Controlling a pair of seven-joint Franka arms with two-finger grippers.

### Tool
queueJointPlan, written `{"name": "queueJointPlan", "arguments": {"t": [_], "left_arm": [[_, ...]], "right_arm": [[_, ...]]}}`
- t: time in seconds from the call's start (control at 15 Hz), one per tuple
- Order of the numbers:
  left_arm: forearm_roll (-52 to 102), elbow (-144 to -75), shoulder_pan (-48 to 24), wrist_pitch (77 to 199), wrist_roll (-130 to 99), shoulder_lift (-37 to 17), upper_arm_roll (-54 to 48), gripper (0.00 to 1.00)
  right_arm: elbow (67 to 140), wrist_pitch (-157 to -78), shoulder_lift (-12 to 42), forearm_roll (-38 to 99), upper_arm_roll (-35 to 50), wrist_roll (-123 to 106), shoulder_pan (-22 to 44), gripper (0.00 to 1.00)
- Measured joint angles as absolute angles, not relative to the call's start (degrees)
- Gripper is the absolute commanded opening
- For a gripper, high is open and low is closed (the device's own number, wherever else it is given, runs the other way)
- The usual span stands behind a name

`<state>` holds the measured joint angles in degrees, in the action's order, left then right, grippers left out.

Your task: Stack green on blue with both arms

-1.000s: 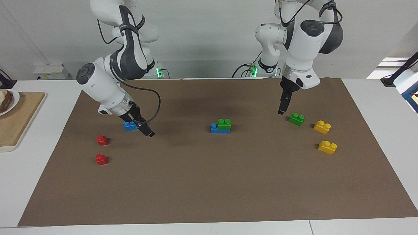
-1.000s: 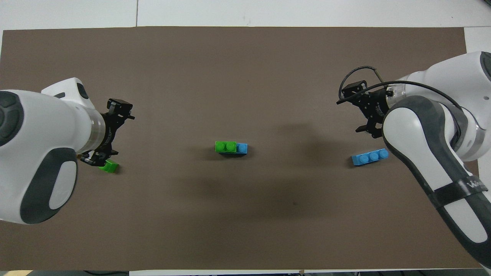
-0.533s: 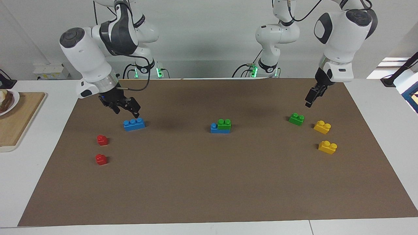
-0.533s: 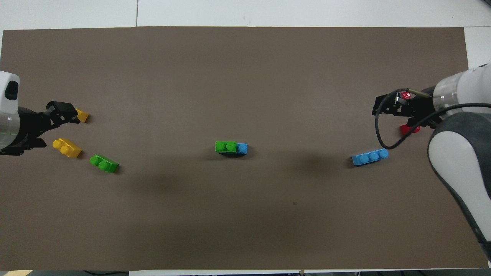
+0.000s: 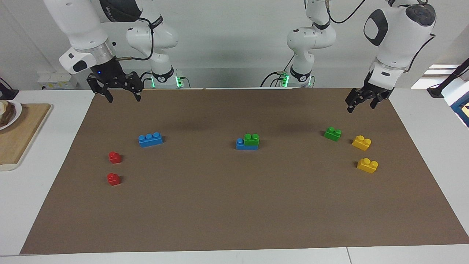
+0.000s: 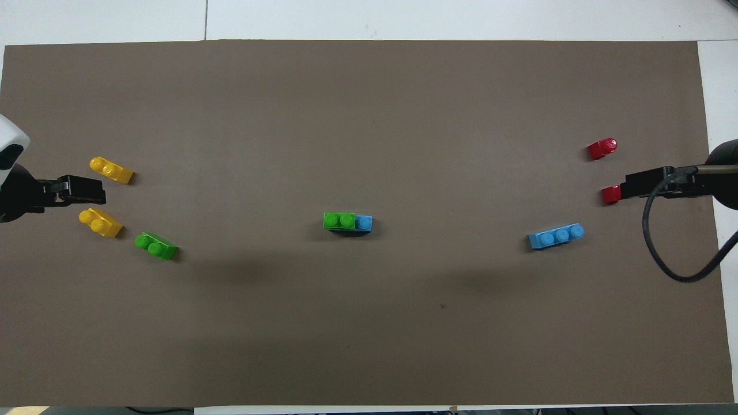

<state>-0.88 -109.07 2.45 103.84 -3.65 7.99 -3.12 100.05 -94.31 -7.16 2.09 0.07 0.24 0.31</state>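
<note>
In the middle of the brown mat [image 5: 234, 205] a green brick [image 5: 251, 138] [image 6: 339, 220] sits on a blue brick [image 5: 241, 145] [image 6: 364, 222], covering two of its studs. A second green brick [image 5: 332, 134] [image 6: 156, 246] lies loose toward the left arm's end. A second blue brick [image 5: 150, 139] [image 6: 556, 236] lies loose toward the right arm's end. My left gripper [image 5: 361, 105] [image 6: 86, 190] hangs open and empty, raised over the mat's left-arm end. My right gripper [image 5: 124, 97] [image 6: 640, 183] hangs open and empty, high over the mat's right-arm end.
Two yellow bricks [image 5: 361, 142] [image 5: 367, 165] lie beside the loose green one. Two red bricks [image 5: 115, 157] [image 5: 113, 179] lie farther from the robots than the loose blue one. A wooden board [image 5: 22, 135] with a plate [image 5: 9, 115] sits off the mat at the right arm's end.
Both arms have lifted and swung back from the loose bricks toward the table's ends. No brick has moved; both grippers stayed open.
</note>
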Motion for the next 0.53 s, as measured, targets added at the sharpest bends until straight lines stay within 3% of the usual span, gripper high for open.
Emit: {"name": "queueJointPlan", "arguments": {"t": [0.33, 0.53], "left_arm": [[-0.9, -100.4, 2.4, 97.6, -2.7, 4.8, -3.2, 1.00], [-0.9, -99.0, 2.4, 97.3, -2.4, 3.3, -3.5, 1.00]], "right_arm": [[99.8, -94.2, -7.1, 0.6, 0.2, -0.6, 0.1, 1.00], [99.8, -94.0, -7.1, 0.6, 0.1, -0.6, -0.1, 1.00]]}}
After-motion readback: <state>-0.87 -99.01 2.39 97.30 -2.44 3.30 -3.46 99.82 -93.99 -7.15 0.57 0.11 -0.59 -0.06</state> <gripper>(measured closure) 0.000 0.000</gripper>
